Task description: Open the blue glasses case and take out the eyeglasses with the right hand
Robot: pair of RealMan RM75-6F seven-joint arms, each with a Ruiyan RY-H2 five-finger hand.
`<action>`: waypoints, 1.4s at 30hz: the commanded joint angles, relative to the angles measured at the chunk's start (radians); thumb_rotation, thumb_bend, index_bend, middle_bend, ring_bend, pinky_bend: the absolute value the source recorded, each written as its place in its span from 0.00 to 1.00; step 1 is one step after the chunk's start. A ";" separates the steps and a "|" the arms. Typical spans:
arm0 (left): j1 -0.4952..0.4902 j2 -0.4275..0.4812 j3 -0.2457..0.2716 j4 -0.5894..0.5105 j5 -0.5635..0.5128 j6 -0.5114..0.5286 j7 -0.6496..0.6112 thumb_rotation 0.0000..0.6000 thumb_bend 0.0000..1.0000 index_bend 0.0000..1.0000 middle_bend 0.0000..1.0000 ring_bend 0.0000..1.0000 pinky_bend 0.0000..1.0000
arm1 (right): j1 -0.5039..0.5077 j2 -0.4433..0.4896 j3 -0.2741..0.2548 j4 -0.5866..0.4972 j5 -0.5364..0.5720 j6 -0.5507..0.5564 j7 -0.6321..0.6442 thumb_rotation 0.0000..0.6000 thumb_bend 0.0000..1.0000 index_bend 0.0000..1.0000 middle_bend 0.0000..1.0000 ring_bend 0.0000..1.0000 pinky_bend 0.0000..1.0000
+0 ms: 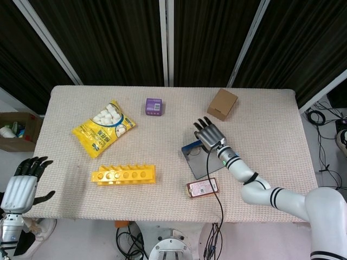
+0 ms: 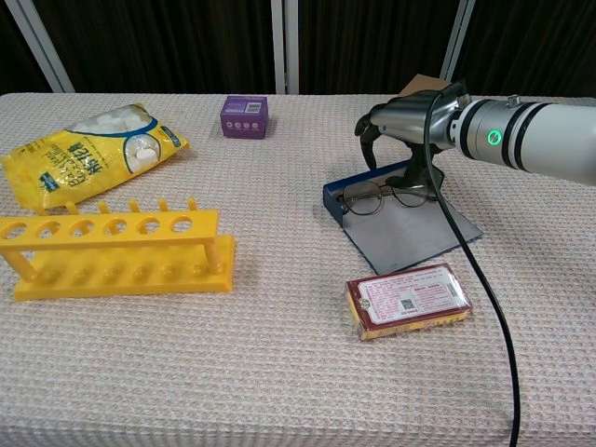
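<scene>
The blue glasses case [image 2: 337, 202] [image 1: 190, 147] lies open right of the table's middle, its grey lid [image 2: 415, 235] flat toward the front. The thin-framed eyeglasses [image 2: 383, 196] sit inside the blue tray. My right hand [image 2: 408, 123] [image 1: 209, 135] hovers over the case's far right end, fingers curved downward. The thumb reaches down at the glasses' right lens. Whether the hand pinches the frame is hidden. My left hand [image 1: 21, 185] hangs off the table's near left corner, fingers spread and holding nothing.
A red-brown packet [image 2: 408, 300] lies just in front of the lid. A yellow tube rack [image 2: 116, 247] and a yellow marshmallow bag [image 2: 88, 149] are on the left. A purple box [image 2: 244, 116] and a cardboard box [image 1: 222, 104] stand at the back.
</scene>
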 commanded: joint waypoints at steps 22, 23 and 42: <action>0.004 -0.004 0.000 0.007 -0.003 0.002 -0.004 1.00 0.02 0.22 0.16 0.12 0.14 | 0.016 -0.032 -0.011 0.044 -0.005 0.028 0.019 1.00 0.37 0.55 0.19 0.00 0.00; 0.004 -0.004 0.001 0.008 -0.002 0.002 -0.004 1.00 0.02 0.22 0.16 0.12 0.14 | 0.014 -0.035 -0.011 0.048 -0.009 0.033 0.023 1.00 0.37 0.57 0.20 0.00 0.00; 0.000 -0.018 0.001 0.026 0.006 0.002 -0.018 1.00 0.02 0.22 0.16 0.12 0.14 | -0.100 -0.153 -0.046 0.182 -0.253 0.399 0.064 1.00 0.43 0.61 0.21 0.00 0.00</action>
